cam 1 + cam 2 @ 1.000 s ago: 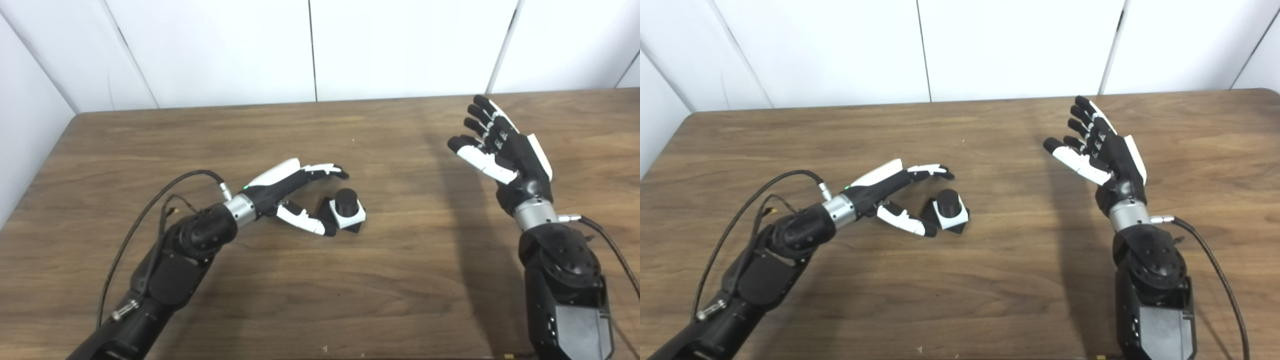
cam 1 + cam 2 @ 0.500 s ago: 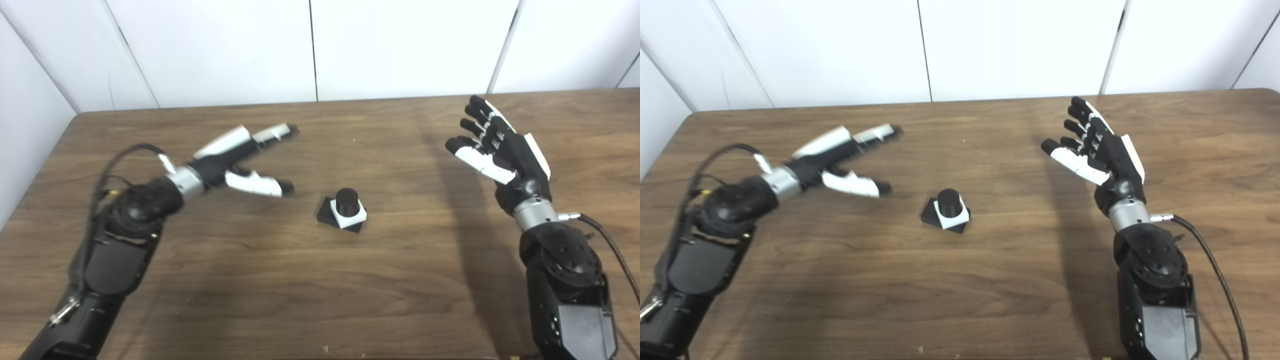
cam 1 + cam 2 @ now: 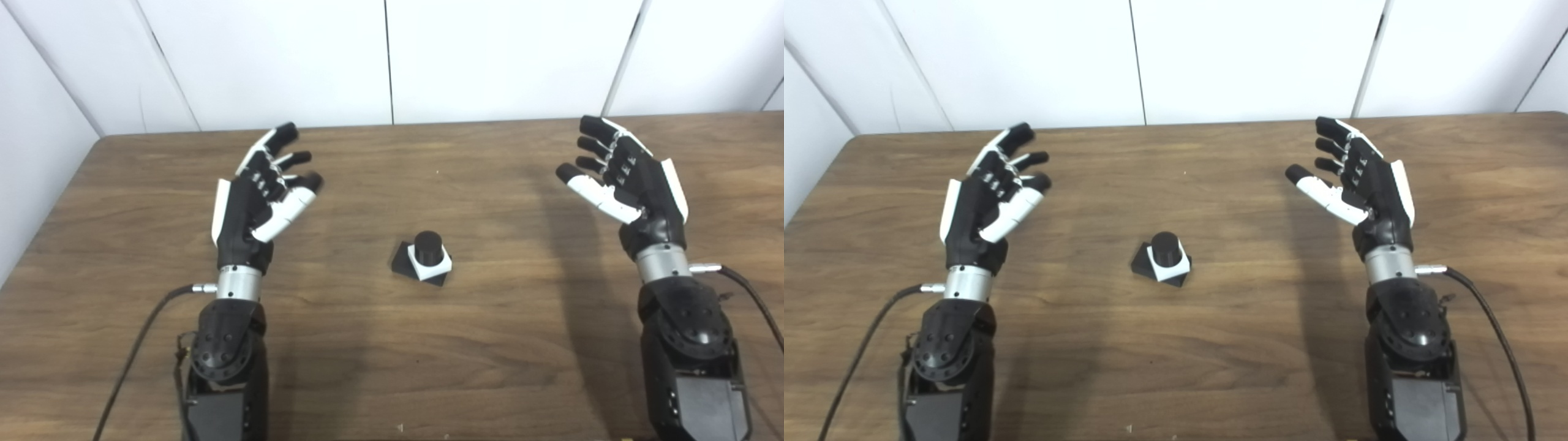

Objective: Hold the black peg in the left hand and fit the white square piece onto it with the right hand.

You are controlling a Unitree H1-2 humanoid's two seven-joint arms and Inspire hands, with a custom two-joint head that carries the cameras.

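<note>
A black peg [image 3: 427, 245] stands upright on its black square base on the wooden table [image 3: 392, 367], near the middle. The white square piece [image 3: 430, 265] sits around the peg, resting on the base. My left hand [image 3: 257, 196] is raised well to the left of the peg, fingers spread, holding nothing. Far to the right my right hand [image 3: 625, 180] is also raised and open, palm turned toward the middle. Neither hand touches the peg or the piece.
White wall panels [image 3: 392, 61] stand behind the table's far edge. Cables trail from both wrists, the left cable [image 3: 131, 355] and the right cable [image 3: 744, 291], over the table toward its front edge.
My left hand has drawn back from beside the peg, swung left and turned upright. The peg with the white piece stays on the table. The right hand has hardly moved.
</note>
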